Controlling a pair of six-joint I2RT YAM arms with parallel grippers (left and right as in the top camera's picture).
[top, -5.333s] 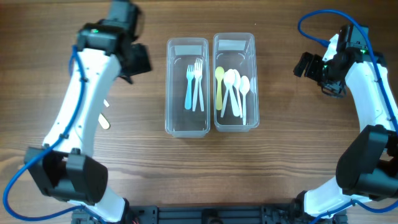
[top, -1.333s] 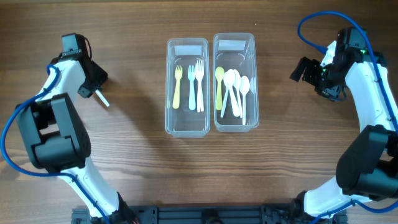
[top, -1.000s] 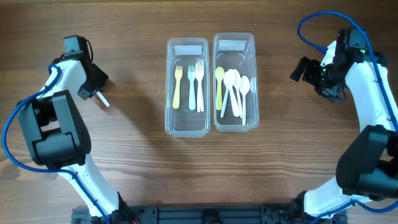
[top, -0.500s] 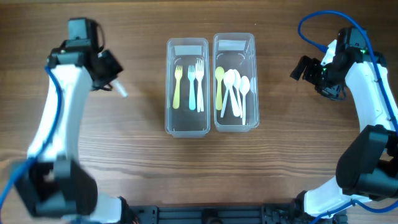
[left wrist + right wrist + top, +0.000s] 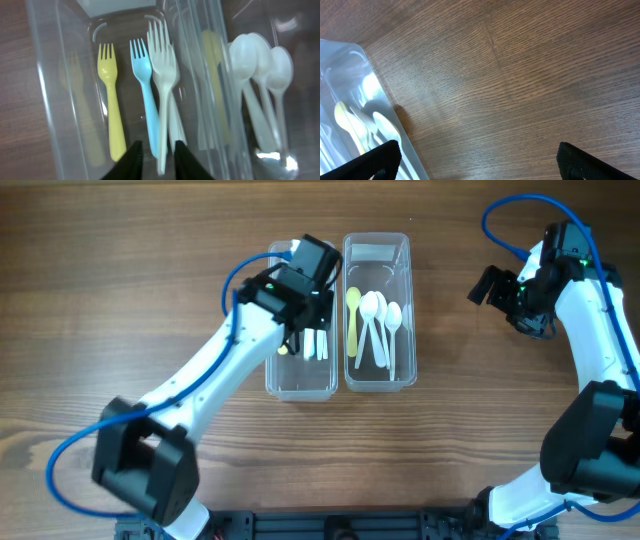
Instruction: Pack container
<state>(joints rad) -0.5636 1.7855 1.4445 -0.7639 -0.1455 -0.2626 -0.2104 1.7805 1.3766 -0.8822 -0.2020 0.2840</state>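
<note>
Two clear plastic containers stand side by side. The left container (image 5: 300, 392) (image 5: 47, 100) holds a yellow fork (image 5: 111, 115), a blue fork (image 5: 147, 100) and white forks (image 5: 162, 75). My left gripper (image 5: 303, 330) (image 5: 158, 162) hovers over it, jaws slightly apart. The handle of one white fork lies loose between the fingertips (image 5: 135, 160), touching neither. The right container (image 5: 378, 385) holds white spoons (image 5: 380, 320) (image 5: 255, 75) and a yellow spoon (image 5: 352, 315). My right gripper (image 5: 488, 285) (image 5: 480, 162) stands wide open over bare wood, right of the containers.
The wooden table (image 5: 480, 440) surrounds both containers. The left arm reaches in from the lower left across the table and covers part of the left container. The right container's corner (image 5: 350, 75) shows at the left of the right wrist view.
My left arm swung from the table's left side to above the left container, carrying a white fork. Its jaws have parted and the fork is just coming free above the others. The right arm stayed still.
</note>
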